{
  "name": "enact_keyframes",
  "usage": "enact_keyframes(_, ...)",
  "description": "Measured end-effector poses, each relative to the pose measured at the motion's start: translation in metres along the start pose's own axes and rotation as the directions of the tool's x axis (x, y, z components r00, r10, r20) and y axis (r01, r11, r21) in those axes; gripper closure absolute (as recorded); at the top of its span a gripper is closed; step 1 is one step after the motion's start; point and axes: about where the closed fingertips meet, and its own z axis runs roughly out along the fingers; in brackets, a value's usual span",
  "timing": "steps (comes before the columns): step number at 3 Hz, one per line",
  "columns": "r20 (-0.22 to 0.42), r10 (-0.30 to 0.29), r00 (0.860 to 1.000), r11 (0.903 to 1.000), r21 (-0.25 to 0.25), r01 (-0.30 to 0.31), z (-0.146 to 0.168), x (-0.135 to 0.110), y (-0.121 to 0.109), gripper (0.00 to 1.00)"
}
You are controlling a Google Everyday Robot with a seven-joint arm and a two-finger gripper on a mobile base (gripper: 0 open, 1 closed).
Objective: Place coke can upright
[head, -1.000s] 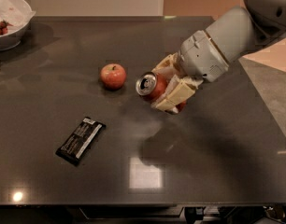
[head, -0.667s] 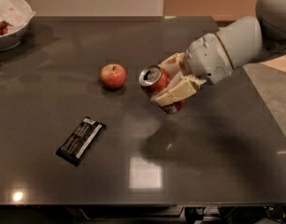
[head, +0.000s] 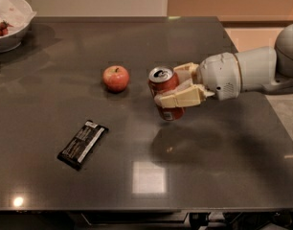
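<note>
Your cream-coloured two-finger gripper point(head: 168, 86) sits just right of centre frame, clenched on the red metal coke can point(head: 162, 84). One finger point(head: 181, 98) crosses the can's near side and the other point(head: 185, 70) shows behind it. The white arm point(head: 242, 73) reaches in almost level from the right edge.

Compared with a second ago, the arm has swung down from a diagonal into this level pose. The can, which then lay well over with its silver end facing the camera, now stands much closer to upright. It has also moved a little further from the round red apple point(head: 116, 77).

The can hangs above the dark grey tabletop point(head: 218, 176), not touching it, with its shadow on the surface below and to the right. Its silver top with pull-tab tilts slightly toward the upper left, and the red body shows above and below the near finger.

A black wrapped bar point(head: 83, 144) lies lower left, and a white bowl point(head: 11, 28) sits in the upper left corner.
</note>
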Motion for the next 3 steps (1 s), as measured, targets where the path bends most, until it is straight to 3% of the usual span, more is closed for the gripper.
enact_keyframes(2, 0.177, 0.053, 0.983, 0.9963, 0.057, -0.064, -0.004, 0.020, -0.002, 1.00)
enact_keyframes(3, 0.252, 0.040, 0.967, 0.9959, 0.069, -0.059, -0.005, 0.026, -0.002, 0.81)
